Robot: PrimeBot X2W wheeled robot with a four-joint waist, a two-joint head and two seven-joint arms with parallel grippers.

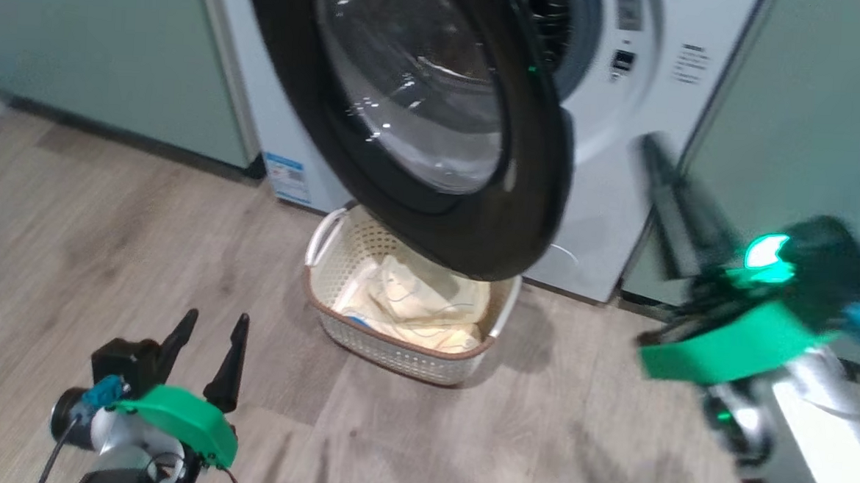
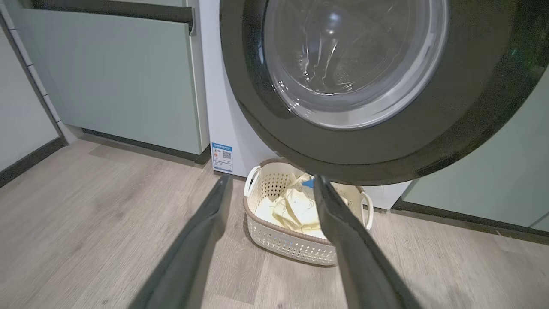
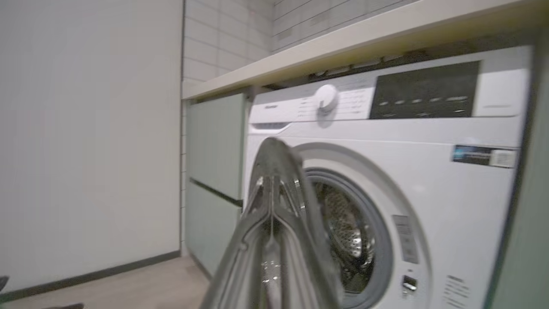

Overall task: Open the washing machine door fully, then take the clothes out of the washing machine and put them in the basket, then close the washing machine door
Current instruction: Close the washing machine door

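The washing machine door (image 1: 432,197), a black rim around bulging glass, stands swung open in front of the white washing machine (image 1: 610,177). The door (image 2: 356,154) hangs over the basket (image 2: 296,246). Beneath the door, the cream basket (image 1: 387,350) sits on the floor, and pale yellow clothes (image 1: 412,299) lie inside it. The clothes (image 2: 294,210) show a blue patch. My left gripper (image 1: 208,333) is open and empty, low at the left and well short of the basket; its fingers (image 2: 214,214) frame the basket. Blurred at the right, my right gripper (image 1: 652,154) is shut and empty, beside the machine's front. Past that gripper (image 3: 274,150) I see the grey-ringed opening and steel drum (image 3: 343,231).
Sage-green cabinets (image 1: 109,48) flank the machine on both sides, the right one (image 1: 812,114) close behind my right arm. A countertop (image 3: 343,38) runs above the machine. Wood floor (image 1: 106,239) stretches left of the basket, and a pale wall (image 3: 85,128) stands further left.
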